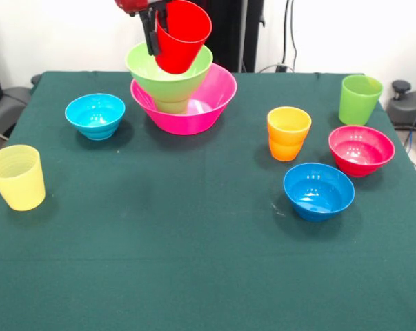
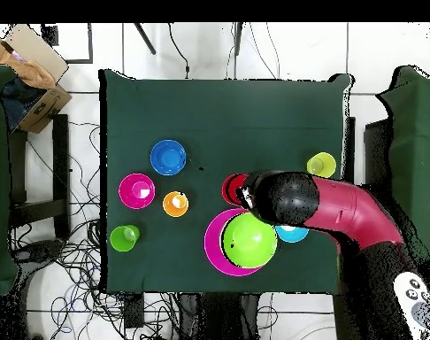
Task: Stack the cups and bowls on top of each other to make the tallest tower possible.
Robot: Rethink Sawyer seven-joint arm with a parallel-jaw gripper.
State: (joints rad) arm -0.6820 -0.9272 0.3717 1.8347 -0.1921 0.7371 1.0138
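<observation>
My gripper (image 1: 157, 40) is shut on the rim of the red cup (image 1: 185, 34), one black finger (image 1: 152, 36) on its outer wall. The cup hangs tilted, its base in the air in front of the lime green bowl (image 1: 144, 67). That bowl rests on the small green cup (image 1: 172, 105), which stands in the large pink bowl (image 1: 211, 103); this is the tower. In the overhead view the arm (image 2: 338, 208) reaches over the red cup (image 2: 234, 189), beside the lime green bowl (image 2: 249, 241) and the pink bowl (image 2: 215, 255).
Loose on the green cloth are the light blue bowl (image 1: 95, 115), the pale yellow cup (image 1: 16, 177), the orange cup (image 1: 288, 133), the magenta bowl (image 1: 361, 149), the darker blue bowl (image 1: 319, 191) and the taller lime green cup (image 1: 360, 99).
</observation>
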